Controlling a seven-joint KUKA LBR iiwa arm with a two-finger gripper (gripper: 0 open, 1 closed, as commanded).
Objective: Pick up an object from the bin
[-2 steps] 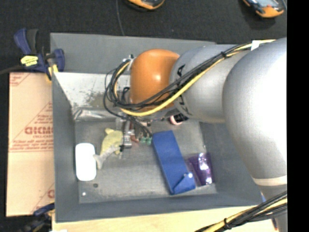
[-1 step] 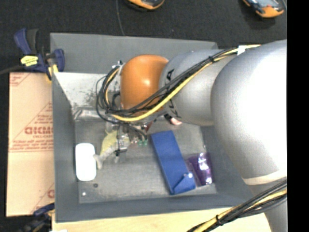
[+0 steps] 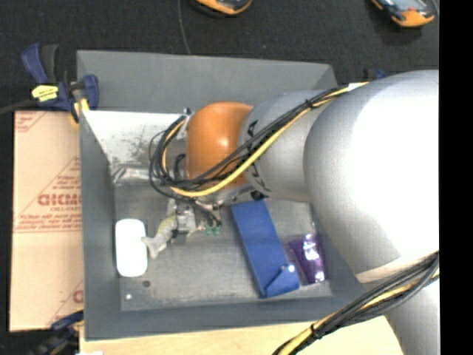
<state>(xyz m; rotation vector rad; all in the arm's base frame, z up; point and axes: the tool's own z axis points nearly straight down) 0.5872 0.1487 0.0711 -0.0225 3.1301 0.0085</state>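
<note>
My gripper [image 3: 177, 226] hangs low over the bin floor, left of centre, under the arm's orange cover. A white rounded block [image 3: 131, 248] lies flat just to its left, near the bin's left wall; a pale, fish-shaped object at the gripper reaches almost to the block's right edge. A small green item [image 3: 213, 230] sits on the floor right beside the gripper. Whether the gripper touches either thing I cannot tell.
A long blue box [image 3: 261, 247] lies slanted right of the gripper, its lower end near the front wall. A purple packet [image 3: 310, 259] rests beside it at the right. The arm covers the bin's upper right part.
</note>
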